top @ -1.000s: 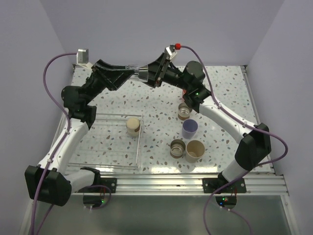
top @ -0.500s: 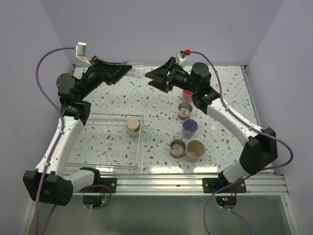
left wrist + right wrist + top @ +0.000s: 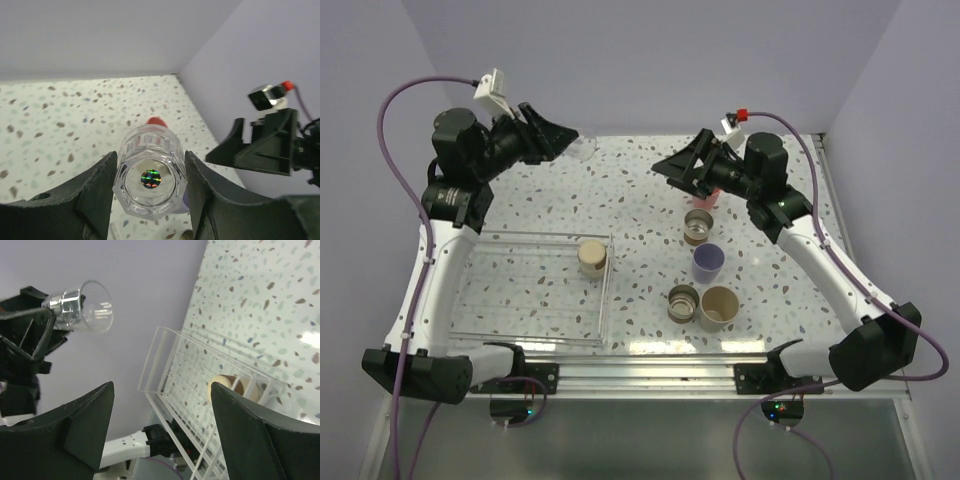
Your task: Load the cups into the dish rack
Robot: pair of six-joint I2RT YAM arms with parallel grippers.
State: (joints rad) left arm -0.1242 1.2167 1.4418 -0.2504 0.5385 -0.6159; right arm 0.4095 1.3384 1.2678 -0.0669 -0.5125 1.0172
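Cup [image 3: 150, 177] above speckled table [image 3: 60, 110], lilac walls [image 3: 100, 35]

A: How many tumblers are there altogether?
B: Seven. One clear faceted glass tumbler [image 3: 150, 175], one coral red round tumbler [image 3: 706, 197], one lavender round tumbler [image 3: 707, 262], one cream-beige round tumbler [image 3: 718, 307], and one cream round tumbler with a tan band [image 3: 592, 257].
A: That is only five.
B: Add two shiny round metal tumblers [image 3: 698, 228] [image 3: 683, 302], which makes seven.
A: And racks?
B: One flat clear plastic dish rack with a thin wire grid [image 3: 520, 295], plus two white-and-black robot arms [image 3: 440, 270] [image 3: 820, 260]
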